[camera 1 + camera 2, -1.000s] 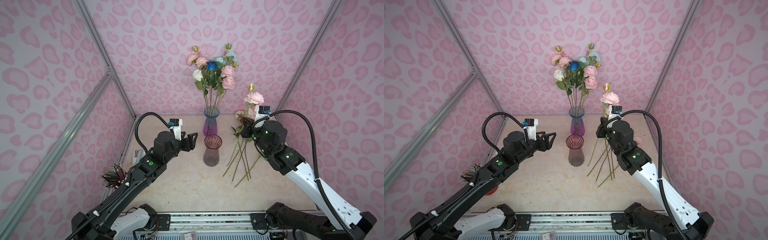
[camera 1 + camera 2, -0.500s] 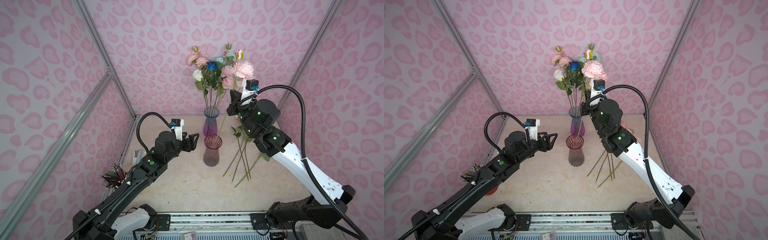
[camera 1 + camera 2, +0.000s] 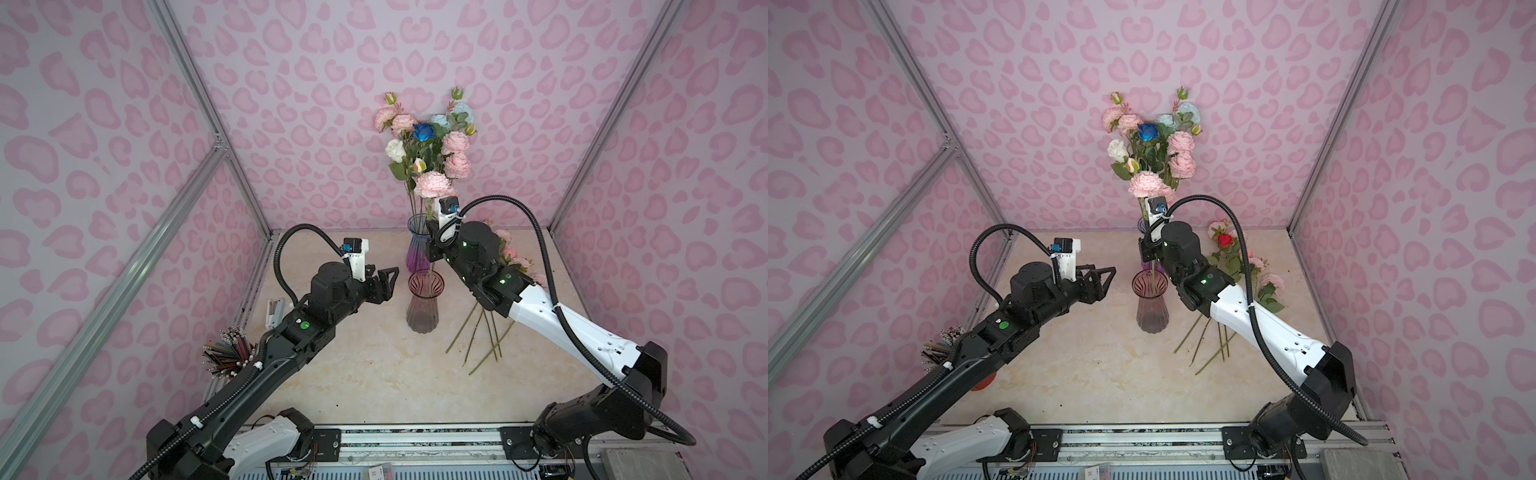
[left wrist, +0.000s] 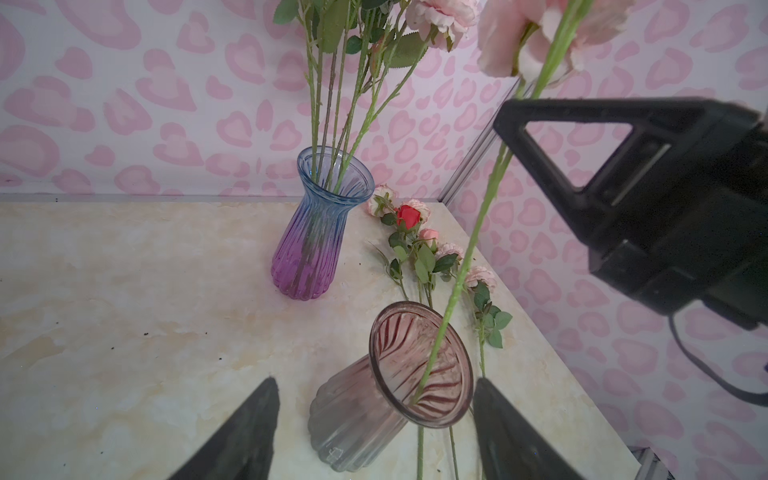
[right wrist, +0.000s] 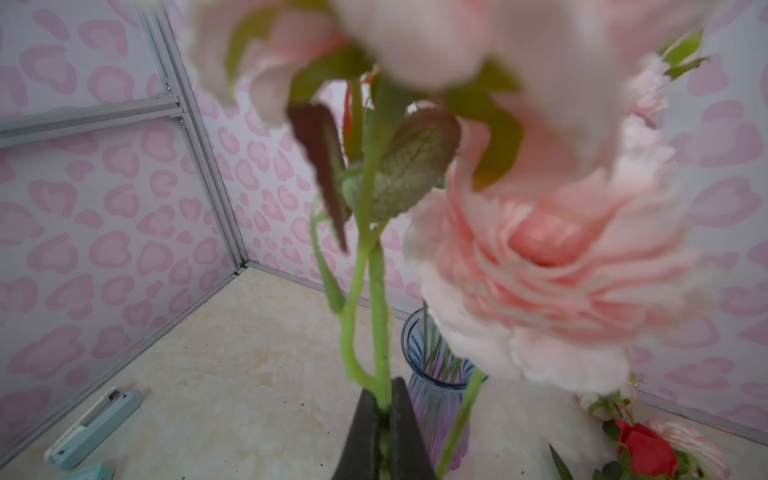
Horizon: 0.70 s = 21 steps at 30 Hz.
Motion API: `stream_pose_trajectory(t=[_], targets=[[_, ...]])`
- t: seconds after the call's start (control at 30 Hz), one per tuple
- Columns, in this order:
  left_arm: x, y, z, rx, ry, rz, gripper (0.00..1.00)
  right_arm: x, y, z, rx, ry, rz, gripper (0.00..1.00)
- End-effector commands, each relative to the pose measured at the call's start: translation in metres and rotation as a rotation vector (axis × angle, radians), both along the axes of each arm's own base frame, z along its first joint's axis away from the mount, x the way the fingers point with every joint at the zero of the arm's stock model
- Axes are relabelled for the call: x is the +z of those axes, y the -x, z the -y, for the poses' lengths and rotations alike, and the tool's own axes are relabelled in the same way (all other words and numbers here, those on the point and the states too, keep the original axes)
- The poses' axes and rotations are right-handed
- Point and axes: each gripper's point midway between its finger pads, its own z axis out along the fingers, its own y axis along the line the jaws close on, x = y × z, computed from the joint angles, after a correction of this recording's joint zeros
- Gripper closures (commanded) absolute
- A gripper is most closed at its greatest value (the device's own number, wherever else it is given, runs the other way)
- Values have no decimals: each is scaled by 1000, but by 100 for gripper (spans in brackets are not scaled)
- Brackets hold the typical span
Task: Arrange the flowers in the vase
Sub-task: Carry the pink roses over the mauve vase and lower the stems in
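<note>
Well, peony stem point(image 4: 460, 274) in pink vase point(image 4: 353, 411)

In the right wrist view the held flower point(image 5: 380, 311) has its blooms blurred and cut off by the edge, and only the tips of the right claw point(image 5: 384, 399) are shown; in both top views that claw is largely hidden behind its wrist. The blue-purple vase point(image 3: 417, 249) and the loose flowers point(image 3: 513, 259) on the table point(image 3: 374, 365) are partly covered by the right arm point(image 3: 540, 311).
</note>
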Motion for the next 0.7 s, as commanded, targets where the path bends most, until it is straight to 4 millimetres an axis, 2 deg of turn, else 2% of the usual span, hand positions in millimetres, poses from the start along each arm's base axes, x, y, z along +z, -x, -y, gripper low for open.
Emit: stream_pose_trajectory(t=[0.0, 0.13, 0.27, 0.53, 0.67], targets=[[7, -1, 2, -2, 23, 20, 25, -32, 7, -13, 40, 34, -76, 90], [7, -2, 2, 2, 23, 18, 25, -54, 17, -19, 49, 66, -113, 84], [6, -2, 2, 0, 22, 15, 25, -64, 27, -18, 55, 75, -156, 78], [7, -1, 2, -2, 23, 19, 26, -58, 47, -9, 62, 46, -154, 74], [8, -1, 0, 8, 21, 22, 26, -44, 63, -11, 83, 34, -129, 72]])
